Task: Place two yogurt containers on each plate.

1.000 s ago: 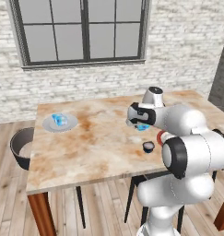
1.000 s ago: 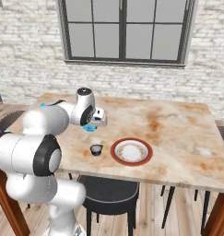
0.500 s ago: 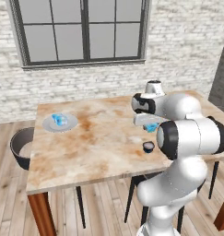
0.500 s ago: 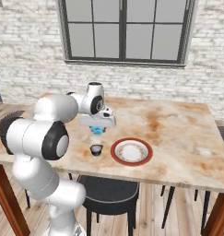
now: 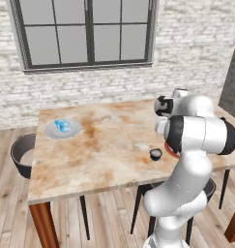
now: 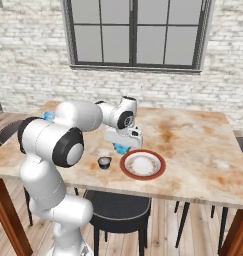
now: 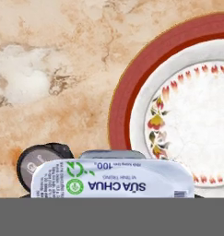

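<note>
Two plates: grey plate, red-rimmed plate. Fingers clamped on one yogurt cup, lid's long axis horizontal in hand view.

A: Change over the last second?
B: The gripper, clamped on a yogurt container, has swung from behind the small dark cup toward the red-rimmed plate.
A: Position now?
B: Beside that plate's left rim, above the table. The arm has folded in closer.
</note>
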You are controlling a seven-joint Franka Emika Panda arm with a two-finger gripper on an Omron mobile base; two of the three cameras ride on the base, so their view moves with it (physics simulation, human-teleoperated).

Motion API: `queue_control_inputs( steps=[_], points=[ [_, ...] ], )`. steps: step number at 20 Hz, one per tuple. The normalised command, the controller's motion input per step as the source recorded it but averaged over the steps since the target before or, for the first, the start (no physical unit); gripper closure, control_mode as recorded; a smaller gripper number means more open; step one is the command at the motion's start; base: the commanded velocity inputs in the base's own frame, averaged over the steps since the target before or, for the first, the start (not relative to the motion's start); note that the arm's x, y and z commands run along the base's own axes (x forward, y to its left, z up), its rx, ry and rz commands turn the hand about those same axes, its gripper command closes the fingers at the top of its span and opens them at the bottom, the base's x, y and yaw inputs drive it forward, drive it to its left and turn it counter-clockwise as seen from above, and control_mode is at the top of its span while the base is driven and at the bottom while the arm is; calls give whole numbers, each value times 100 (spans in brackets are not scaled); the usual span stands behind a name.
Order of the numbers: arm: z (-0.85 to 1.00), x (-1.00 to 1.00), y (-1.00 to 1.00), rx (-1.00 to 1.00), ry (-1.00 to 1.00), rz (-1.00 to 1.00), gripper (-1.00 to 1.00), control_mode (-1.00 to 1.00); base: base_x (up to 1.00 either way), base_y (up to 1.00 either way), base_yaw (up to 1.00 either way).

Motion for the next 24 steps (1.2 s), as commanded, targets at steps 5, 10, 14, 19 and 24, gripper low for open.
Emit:
queue_control_inputs(
  steps=[5, 10, 14, 19, 24],
  points=[
    [-23, -17, -9, 0, 0, 0, 100, -100, 0, 0, 0],
    [-33, 11, -9, 0, 1, 0, 100, -100, 0, 0, 0],
    [-4, 14, -38, 0, 0, 0, 100, -100, 0, 0, 0],
    [0, 1, -49, 0, 0, 0, 100, -100, 0, 0, 0],
    [-8, 0, -40, 0, 0, 0, 100, -100, 0, 0, 0]
  ],
)
